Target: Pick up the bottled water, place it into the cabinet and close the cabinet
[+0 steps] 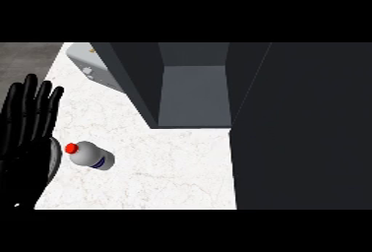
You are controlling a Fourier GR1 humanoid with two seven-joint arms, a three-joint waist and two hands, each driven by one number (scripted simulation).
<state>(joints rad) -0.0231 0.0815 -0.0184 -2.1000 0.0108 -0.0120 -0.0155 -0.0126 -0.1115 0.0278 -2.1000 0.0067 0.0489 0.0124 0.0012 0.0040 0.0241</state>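
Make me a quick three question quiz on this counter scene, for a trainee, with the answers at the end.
1. True or false: the bottled water is already inside the cabinet.
2. Which hand shows in the head view? A. the left hand, open at the left edge. B. the right hand, curled round the bottle. C. both hands, resting on the cabinet.
3. Fill in: the bottle's cap is coloured ____.

Key
1. False: it is on the counter, in front of the open cabinet and to its left.
2. A: the left hand is open, fingers up, beside the bottle.
3. Red.
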